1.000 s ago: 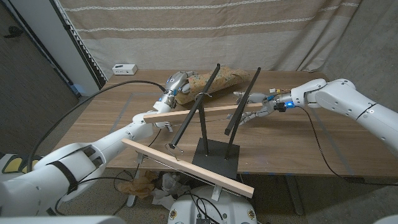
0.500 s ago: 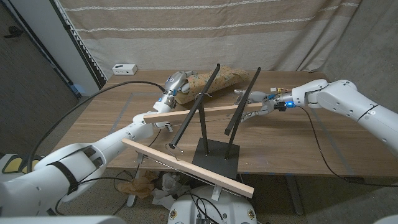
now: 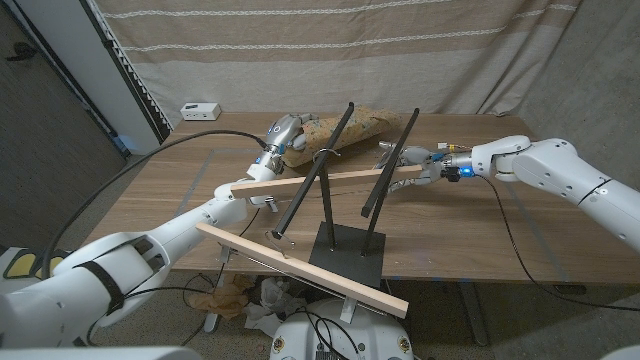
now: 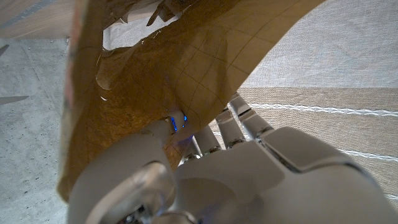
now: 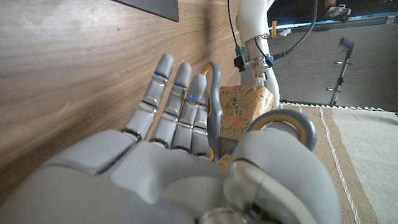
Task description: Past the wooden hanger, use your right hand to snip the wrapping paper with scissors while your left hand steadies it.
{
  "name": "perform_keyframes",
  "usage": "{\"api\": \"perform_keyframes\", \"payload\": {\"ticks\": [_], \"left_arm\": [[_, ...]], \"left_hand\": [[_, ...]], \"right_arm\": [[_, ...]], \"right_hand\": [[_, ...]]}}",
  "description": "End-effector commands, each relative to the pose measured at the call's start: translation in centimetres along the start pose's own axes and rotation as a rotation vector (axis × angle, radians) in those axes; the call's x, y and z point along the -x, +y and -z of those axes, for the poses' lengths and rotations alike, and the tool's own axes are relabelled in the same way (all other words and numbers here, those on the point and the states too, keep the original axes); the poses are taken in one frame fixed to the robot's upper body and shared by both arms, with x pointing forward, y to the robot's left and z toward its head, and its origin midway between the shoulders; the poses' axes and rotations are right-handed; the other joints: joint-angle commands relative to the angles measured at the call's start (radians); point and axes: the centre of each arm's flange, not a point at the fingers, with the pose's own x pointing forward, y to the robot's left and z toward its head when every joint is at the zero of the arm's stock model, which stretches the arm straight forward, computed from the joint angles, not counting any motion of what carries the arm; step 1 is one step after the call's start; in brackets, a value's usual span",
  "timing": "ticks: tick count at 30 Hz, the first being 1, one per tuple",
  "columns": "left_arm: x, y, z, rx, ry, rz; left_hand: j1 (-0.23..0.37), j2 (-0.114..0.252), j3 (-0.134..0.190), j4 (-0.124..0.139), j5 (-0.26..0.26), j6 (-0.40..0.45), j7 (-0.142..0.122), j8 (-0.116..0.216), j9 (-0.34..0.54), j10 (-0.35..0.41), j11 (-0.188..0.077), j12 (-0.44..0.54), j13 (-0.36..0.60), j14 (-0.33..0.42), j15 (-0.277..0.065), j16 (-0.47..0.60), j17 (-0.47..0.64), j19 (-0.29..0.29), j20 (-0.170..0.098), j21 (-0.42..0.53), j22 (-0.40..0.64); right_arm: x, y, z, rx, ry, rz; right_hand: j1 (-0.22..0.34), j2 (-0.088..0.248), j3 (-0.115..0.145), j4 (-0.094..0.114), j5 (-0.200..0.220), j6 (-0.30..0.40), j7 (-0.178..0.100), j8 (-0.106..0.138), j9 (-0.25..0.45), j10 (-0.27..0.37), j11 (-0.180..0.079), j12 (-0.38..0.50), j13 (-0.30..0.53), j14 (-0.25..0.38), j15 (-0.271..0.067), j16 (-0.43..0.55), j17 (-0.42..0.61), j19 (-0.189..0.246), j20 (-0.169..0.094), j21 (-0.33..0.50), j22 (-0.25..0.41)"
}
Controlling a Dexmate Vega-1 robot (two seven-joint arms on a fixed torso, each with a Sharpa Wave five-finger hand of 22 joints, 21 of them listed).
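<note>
One roll of wrapping paper (image 3: pixel 345 128) lies in the upper middle of the frame, near the far edge of the surface (image 3: pixel 480 225). The left hand (image 3: pixel 281 136) grips its left end. The right hand (image 3: pixel 425 168), right of centre, holds one pair of scissors (image 3: pixel 400 155) just beside the paper's right end. One wooden hanger (image 3: pixel 320 215) stands in the middle, with bare wood open at lower right.

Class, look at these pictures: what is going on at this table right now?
A robot is at work behind a wooden hanger on a black stand. Its left hand grips one end of the patterned wrapping paper, held up off the table. Its right hand holds scissors by the loops, pointing toward the paper's other end. No cut can be seen.
</note>
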Motion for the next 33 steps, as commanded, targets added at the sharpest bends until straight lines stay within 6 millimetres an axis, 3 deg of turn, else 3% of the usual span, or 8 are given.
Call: {"api": "perform_keyframes", "payload": {"ticks": [1, 3, 8, 10, 14, 22, 26, 33], "left_arm": [[0.5, 0.2, -0.2, -0.005, 0.008, -0.004], [0.5, 0.2, -0.2, -0.005, 0.009, -0.004], [0.7, 0.2, -0.3, -0.009, 0.009, -0.007], [0.7, 0.2, -0.3, -0.009, 0.009, -0.005], [0.7, 0.2, -0.4, -0.011, 0.005, -0.005], [0.7, 0.2, -0.4, -0.013, 0.001, -0.001], [0.7, 0.1, -0.4, -0.011, 0.001, 0.001], [0.7, 0.1, -0.4, -0.012, 0.002, 0.000]], "left_hand": [[0.010, 0.001, 0.000, 0.001, 0.006, -0.002, -0.001, 0.000, 0.001, -0.003, 0.001, 0.007, 0.003, 0.009, -0.169, -0.004, 0.003, 0.001, -0.072, 0.004, 0.002], [0.010, 0.001, 0.000, 0.001, 0.006, -0.002, -0.001, 0.000, 0.000, -0.004, 0.001, 0.007, 0.003, 0.010, -0.169, -0.004, 0.003, 0.001, -0.072, 0.005, 0.002], [0.011, 0.001, -0.001, 0.000, 0.006, -0.002, -0.001, 0.000, -0.001, -0.004, 0.001, 0.007, 0.005, 0.009, -0.169, -0.005, 0.003, 0.000, -0.073, 0.006, 0.002], [0.011, 0.001, -0.001, 0.000, 0.006, -0.001, -0.001, 0.000, -0.002, -0.004, 0.001, 0.007, 0.005, 0.010, -0.169, -0.005, 0.003, 0.000, -0.072, 0.007, 0.002], [0.011, 0.001, -0.001, 0.001, 0.007, -0.001, -0.001, 0.000, -0.003, -0.004, 0.001, 0.007, 0.006, 0.010, -0.169, -0.005, 0.003, -0.001, -0.072, 0.007, 0.001], [0.011, 0.000, -0.002, 0.001, 0.007, 0.000, -0.001, 0.000, -0.004, -0.004, 0.001, 0.007, 0.006, 0.010, -0.168, -0.005, 0.003, -0.001, -0.072, 0.009, 0.001], [0.011, 0.000, -0.002, 0.001, 0.007, 0.000, -0.001, 0.000, -0.005, -0.004, 0.001, 0.007, 0.007, 0.010, -0.168, -0.005, 0.003, -0.002, -0.071, 0.009, 0.001], [0.011, 0.000, -0.002, 0.001, 0.007, -0.001, -0.001, -0.001, -0.006, -0.004, 0.001, 0.007, 0.008, 0.011, -0.168, -0.005, 0.003, -0.002, -0.071, 0.010, 0.001]], "right_arm": [[0.5, 0.0, 0.7, -0.038, -0.055, 0.045], [0.5, 0.0, 0.7, -0.033, -0.062, 0.048], [0.7, 0.2, 0.9, -0.042, -0.071, 0.060], [0.8, 0.2, 1.1, -0.040, -0.077, 0.068], [0.9, 0.3, 1.5, -0.059, -0.079, 0.074], [0.9, 0.5, 1.9, -0.075, -0.095, 0.084], [0.6, 0.6, 2.3, -0.098, -0.134, 0.076], [-0.1, 0.6, 3.2, -0.169, -0.222, 0.070]], "right_hand": [[0.013, -0.001, 0.001, -0.010, 0.009, 0.021, -0.017, -0.023, -0.006, -0.108, 0.018, 0.001, 0.032, -0.065, 0.037, -0.044, -0.009, -0.023, 0.014, -0.010, 0.005], [0.014, -0.003, 0.001, -0.011, 0.009, 0.026, -0.028, -0.028, -0.006, -0.148, 0.020, -0.009, 0.034, -0.094, 0.052, -0.062, -0.013, -0.030, 0.018, -0.012, 0.006], [0.018, -0.001, 0.004, -0.015, 0.014, 0.072, -0.038, -0.041, -0.008, -0.298, 0.065, -0.050, 0.040, -0.182, 0.098, -0.126, -0.029, -0.067, 0.040, -0.023, 0.007], [0.024, 0.002, 0.007, -0.018, 0.017, 0.107, -0.039, -0.038, -0.007, -0.351, 0.078, -0.080, 0.020, -0.221, 0.114, -0.154, -0.034, -0.085, 0.053, -0.029, 0.007], [0.028, 0.010, 0.011, -0.020, 0.024, 0.128, -0.041, -0.057, -0.005, -0.469, 0.117, -0.170, -0.040, -0.306, 0.146, -0.214, -0.046, -0.133, 0.083, -0.048, 0.008], [0.037, 0.017, 0.015, -0.024, 0.028, 0.147, -0.044, -0.063, -0.002, -0.496, 0.123, -0.232, -0.088, -0.342, 0.186, -0.237, -0.054, -0.172, 0.109, -0.065, 0.007], [0.052, 0.021, 0.021, -0.032, 0.032, 0.169, -0.039, -0.055, 0.008, -0.465, 0.120, -0.255, -0.124, -0.313, 0.192, -0.232, -0.061, -0.164, 0.103, -0.064, 0.006], [0.089, 0.031, 0.034, -0.049, 0.040, 0.166, -0.033, -0.050, 0.029, -0.480, 0.123, -0.324, -0.193, -0.343, 0.194, -0.258, -0.070, -0.181, 0.116, -0.077, 0.003]]}}
